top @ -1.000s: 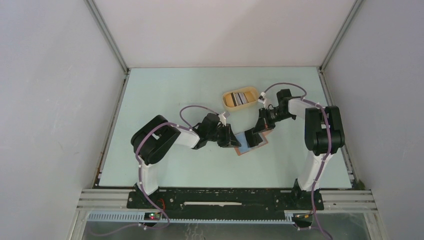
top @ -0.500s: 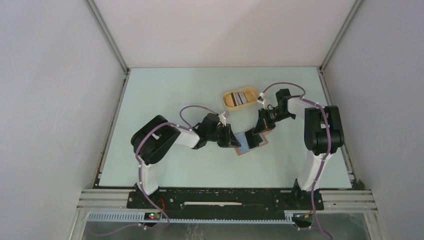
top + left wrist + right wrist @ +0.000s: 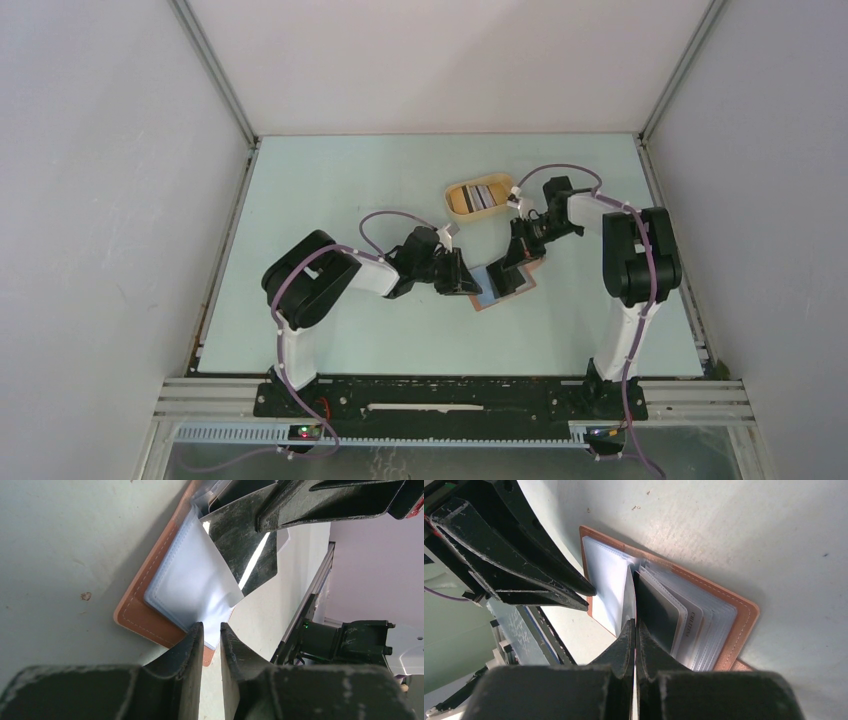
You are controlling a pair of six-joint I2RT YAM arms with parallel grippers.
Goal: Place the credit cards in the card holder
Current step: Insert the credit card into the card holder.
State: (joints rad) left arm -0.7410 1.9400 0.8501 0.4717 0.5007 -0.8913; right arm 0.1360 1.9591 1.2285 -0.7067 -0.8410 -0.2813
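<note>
The reddish-brown card holder [image 3: 488, 300] lies open on the table, its clear sleeves [image 3: 192, 582] fanned out. My right gripper [image 3: 512, 275] is shut on a sleeve page of the holder and holds it raised. In the right wrist view the raised page runs up to the pads [image 3: 626, 640]. My left gripper [image 3: 468, 283] stands at the holder's left half, its jaws a narrow gap apart with nothing clamped, and its fingertips [image 3: 591, 589] are at the left sleeve page. Credit cards [image 3: 483, 196] lie in the yellow tray.
The yellow oval tray [image 3: 452, 200] stands just behind the holder, close to the right arm's wrist. Grey enclosure walls and a metal frame [image 3: 215, 290] border the table. The two grippers face each other over the holder, a few centimetres apart.
The right arm's forearm and wrist have swung slightly left and toward the back, with the sleeve page still held up. The left arm and the holder have not moved.
</note>
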